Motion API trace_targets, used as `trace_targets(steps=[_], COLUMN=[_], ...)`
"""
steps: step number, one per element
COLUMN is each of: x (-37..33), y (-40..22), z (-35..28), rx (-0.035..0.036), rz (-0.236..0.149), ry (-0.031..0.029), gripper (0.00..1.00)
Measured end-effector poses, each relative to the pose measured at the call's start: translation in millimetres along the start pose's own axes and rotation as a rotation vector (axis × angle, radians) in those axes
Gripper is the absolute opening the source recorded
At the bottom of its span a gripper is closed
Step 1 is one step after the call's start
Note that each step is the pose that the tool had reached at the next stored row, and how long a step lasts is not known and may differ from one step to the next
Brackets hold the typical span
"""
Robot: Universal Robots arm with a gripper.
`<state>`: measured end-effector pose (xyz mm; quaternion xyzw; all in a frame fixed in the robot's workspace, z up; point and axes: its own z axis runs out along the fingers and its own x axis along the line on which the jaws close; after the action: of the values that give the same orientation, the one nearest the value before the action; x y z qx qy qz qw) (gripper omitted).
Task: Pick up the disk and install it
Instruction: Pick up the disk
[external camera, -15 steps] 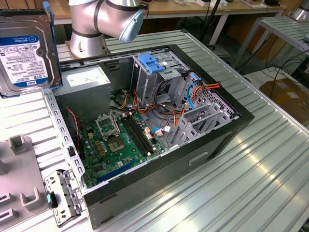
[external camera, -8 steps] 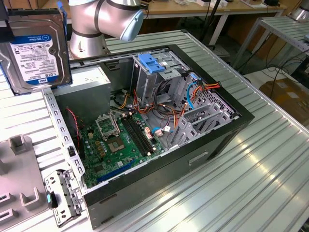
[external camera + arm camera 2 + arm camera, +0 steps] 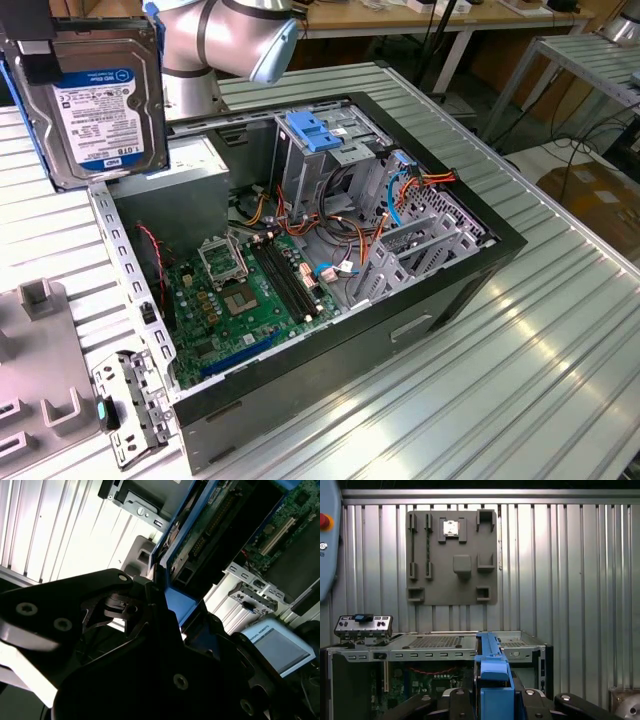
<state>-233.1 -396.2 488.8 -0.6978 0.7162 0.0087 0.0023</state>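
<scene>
The flat grey metal disk with bright blue plastic side rails (image 3: 100,100) was held upright in the air at the exterior view's upper left, off the ribbed metal table (image 3: 540,380). The black gripper (image 3: 492,694) was pinched onto its blue edge (seen in both wrist views), with the open black computer case (image 3: 400,330) lying beyond.

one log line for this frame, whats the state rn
gripper: shut on disk | disk: in the air, outside open computer case | install: not done
</scene>
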Motion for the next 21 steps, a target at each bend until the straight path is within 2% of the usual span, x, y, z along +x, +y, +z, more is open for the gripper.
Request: trace_targets(steps=[4,9,14,16,17,19,21], x=[-0.1,-0.3,-0.2,-0.1,0.0,-0.1,-0.1], y=[-10.7,-27.3,-38.2,-45.8,-52.4,-60.9,-65.9], z=[-0.1,-0.2,-0.3,-0.3,-0.3,-0.4,-0.5], rx=[-0.0001,0.0,0.0,0.0,0.0,0.0,0.0], rz=[0.0,0.0,0.0,0.0,0.0,0.0,0.0], ry=[0.0,0.0,0.0,0.0,0.0,0.0,0.0], gripper=[0.37,0.37,0.37,0.37,0.37,0.37,0.37])
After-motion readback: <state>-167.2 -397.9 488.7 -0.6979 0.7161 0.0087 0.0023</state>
